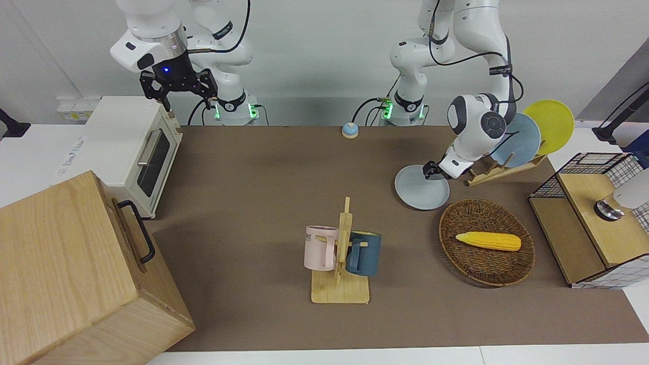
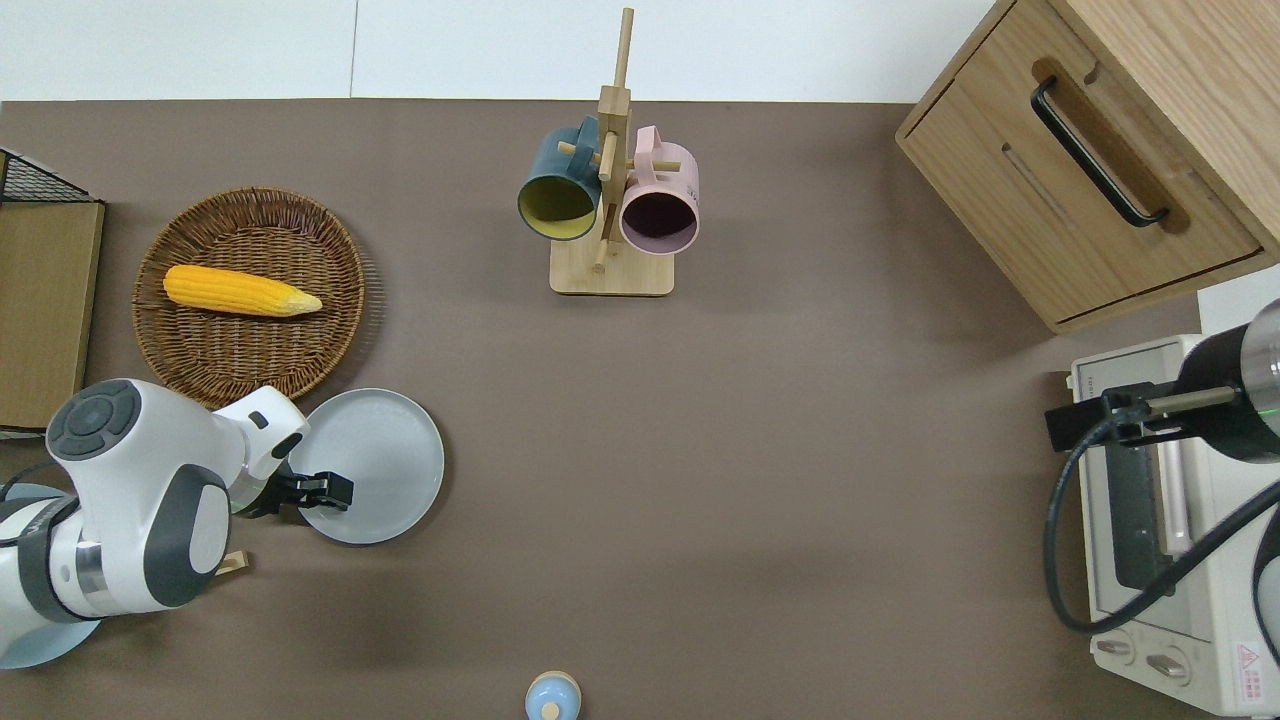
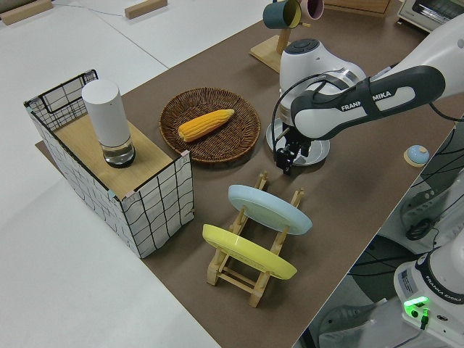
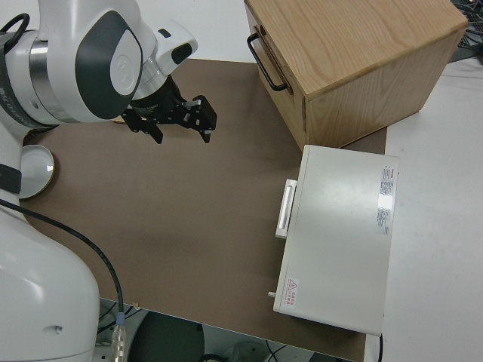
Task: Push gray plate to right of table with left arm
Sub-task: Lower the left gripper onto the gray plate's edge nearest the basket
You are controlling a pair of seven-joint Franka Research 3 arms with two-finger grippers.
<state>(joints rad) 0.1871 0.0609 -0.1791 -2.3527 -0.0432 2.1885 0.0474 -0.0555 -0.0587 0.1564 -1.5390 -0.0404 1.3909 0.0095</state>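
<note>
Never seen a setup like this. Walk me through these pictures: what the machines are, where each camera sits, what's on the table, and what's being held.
These are two white robot arms, each ending in a black two-finger gripper, working at a brown table. One camera faces the robots from across the table, one looks straight down, and one sits at each end.

The left gripper is low at the edge of the gray plate, on the side toward the left arm's end of the table; nothing is held. The right gripper is parked, fingers open.

Beside the plate lies a wicker basket holding a corn cob. A wooden rack holds a blue dish and a yellow plate. A mug stand carries a pink mug and a dark blue mug. At the right arm's end stand a toaster oven and a wooden drawer cabinet.
</note>
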